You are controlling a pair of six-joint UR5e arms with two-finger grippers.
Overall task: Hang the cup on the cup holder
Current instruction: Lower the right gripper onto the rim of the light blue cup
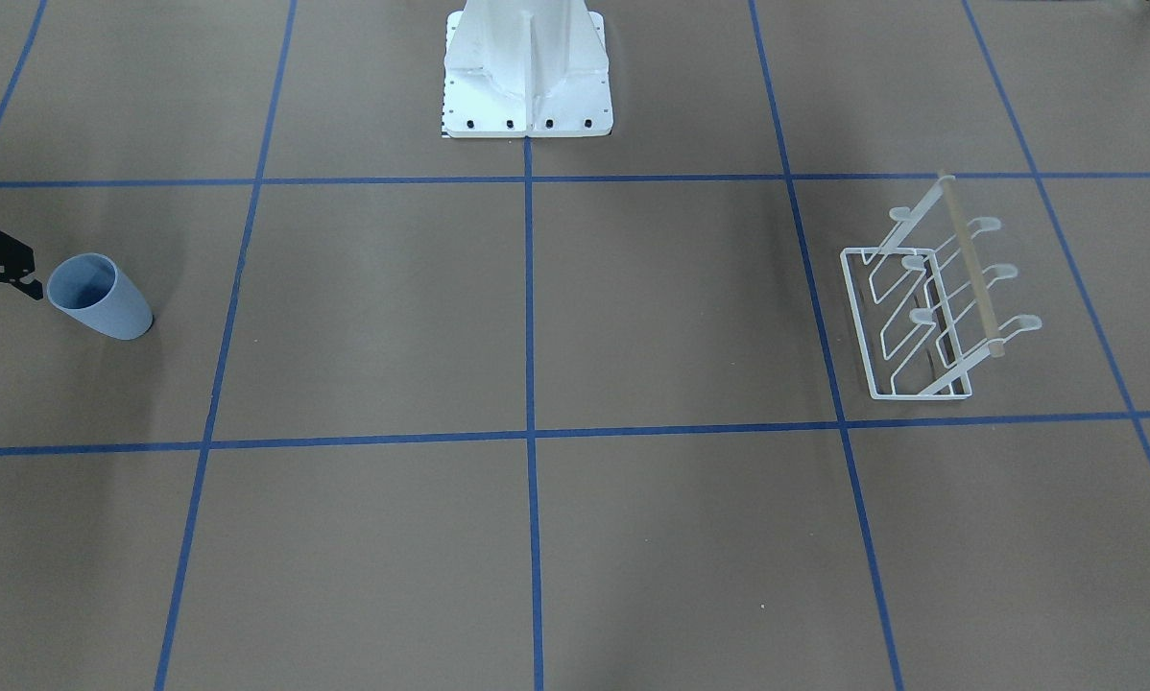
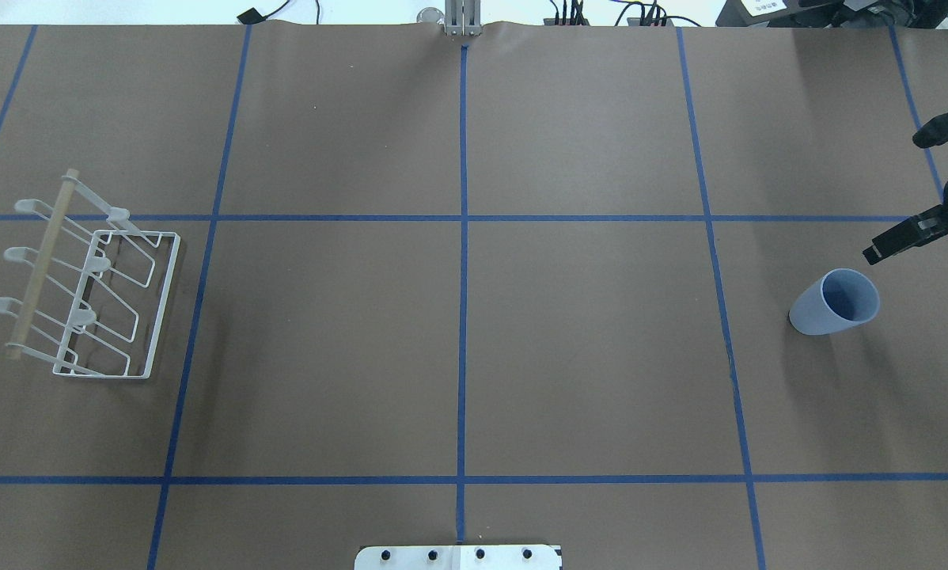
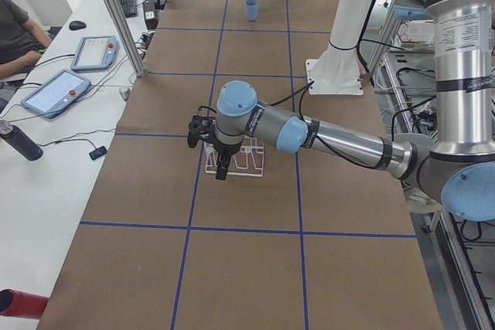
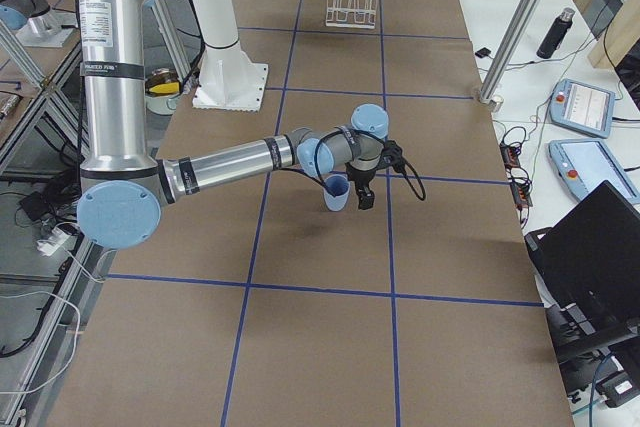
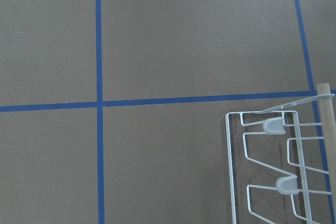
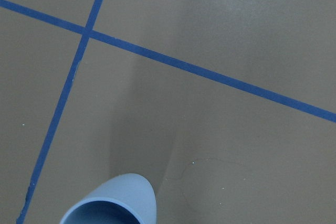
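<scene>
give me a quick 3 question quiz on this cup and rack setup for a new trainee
1. Pick one. How does the cup sit?
A) upright on the table, mouth up
B) lying on its side
C) upside down on a prong

2. True or false: the right gripper is shut on the cup.

3. Fill in the blank: the cup holder stands on the robot's ____ side of the table.

Key:
1. A
2. False. It is open and beside the cup.
3. left
</scene>
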